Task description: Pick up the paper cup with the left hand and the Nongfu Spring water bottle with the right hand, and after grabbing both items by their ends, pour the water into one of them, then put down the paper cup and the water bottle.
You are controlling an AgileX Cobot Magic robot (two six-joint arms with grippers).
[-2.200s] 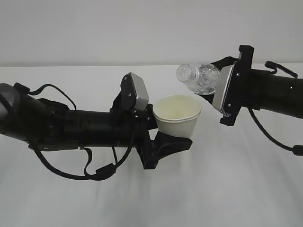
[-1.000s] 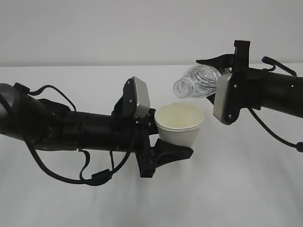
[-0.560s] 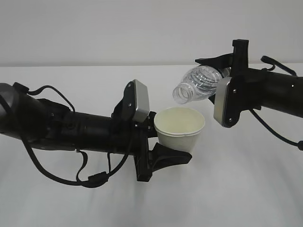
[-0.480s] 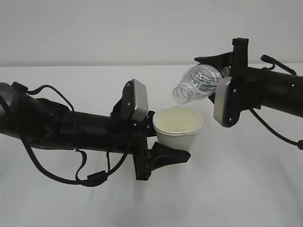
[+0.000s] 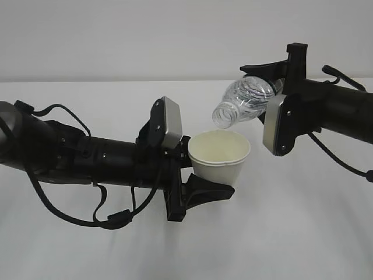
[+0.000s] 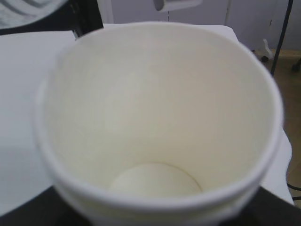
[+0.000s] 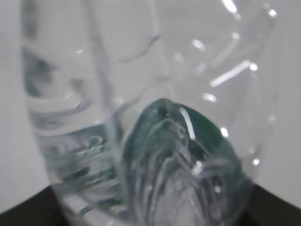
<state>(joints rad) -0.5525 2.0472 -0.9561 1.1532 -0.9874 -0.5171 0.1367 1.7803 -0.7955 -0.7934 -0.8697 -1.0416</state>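
White counter (image 5: pixel 280 233) and a plain pale wall form the setting; both arms work above the surface.

Left tool (image 5: pixel 201 189): its black jaws are closed around the lower part of the paper cup (image 5: pixel 220 153), gripping near the base. This leaves the rim free and keeps the cup upright with its mouth open to the top. The left wrist view looks into it at a slant, over the rim; the inside appears dry, though a thin film of water could not be ruled out.

Right tool (image 5: pixel 274 79): clamped on the base end of the Nongfu Spring water bottle (image 5: pixel 245 102), so the neck projects clear of the jaws. The bottle is tilted, its capless mouth pointing down and left, just above the cup's far rim but not touching it. No stream is discernible.

Assessment: the pour is being set up or is just beginning. Gripping both items by their ends keeps the tools apart while the two openings meet.
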